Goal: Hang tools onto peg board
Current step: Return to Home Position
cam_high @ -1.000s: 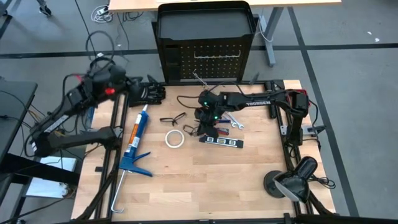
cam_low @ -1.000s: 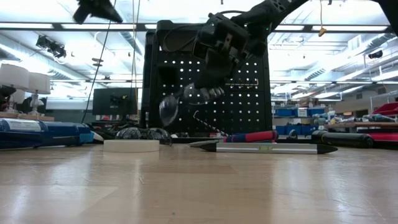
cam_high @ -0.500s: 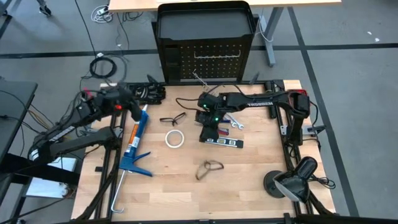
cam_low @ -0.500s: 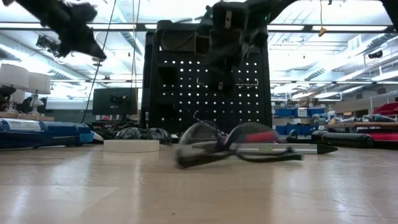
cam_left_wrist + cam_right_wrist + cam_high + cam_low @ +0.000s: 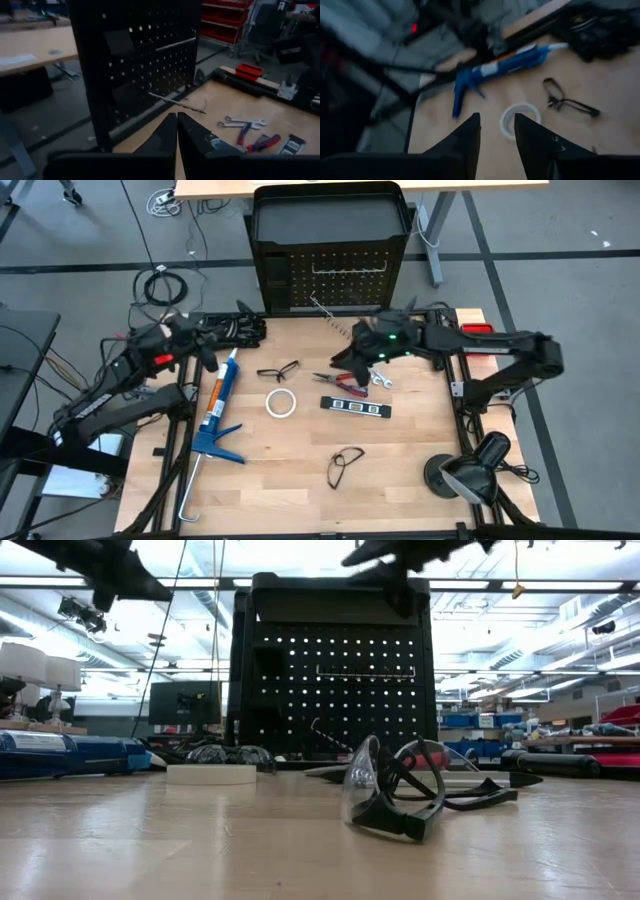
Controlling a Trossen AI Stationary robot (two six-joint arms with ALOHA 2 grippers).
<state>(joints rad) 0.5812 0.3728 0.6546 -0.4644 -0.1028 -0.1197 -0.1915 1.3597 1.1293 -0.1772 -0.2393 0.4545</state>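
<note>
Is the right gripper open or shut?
Open. In the right wrist view, the right gripper shows a gap between its two dark fingers, and the white tape roll shows through it; nothing is held.

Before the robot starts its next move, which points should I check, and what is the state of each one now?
1. Right gripper open and empty: ok.
2. Left gripper shut and empty: ok.
3. Neither gripper touches a tool: ok.
4. Tools on peg board: not ok; pliers, wrenches, bar, far glasses and near glasses lie on the table.
5. Near glasses unbroken: cannot tell.
</note>
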